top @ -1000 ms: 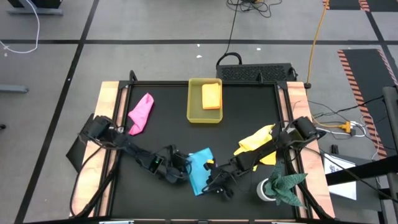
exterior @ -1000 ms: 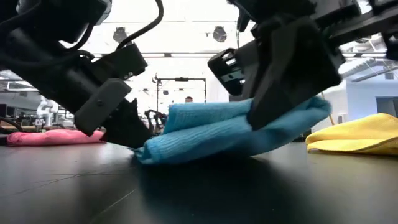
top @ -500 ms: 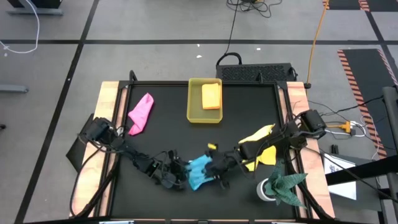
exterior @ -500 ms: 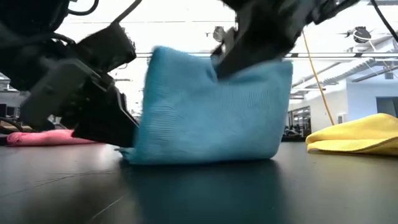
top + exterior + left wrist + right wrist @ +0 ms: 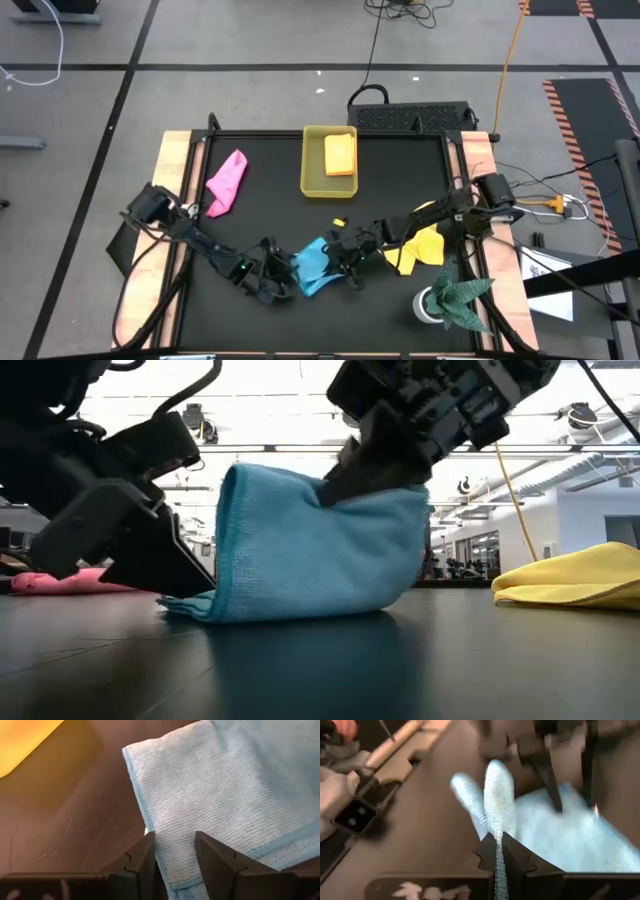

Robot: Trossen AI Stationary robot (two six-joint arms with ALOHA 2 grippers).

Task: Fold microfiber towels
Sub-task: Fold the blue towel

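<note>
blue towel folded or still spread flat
Mid-fold: the right gripper, shut on the light blue towel, holds one edge up over the part lying on the table.
</note>
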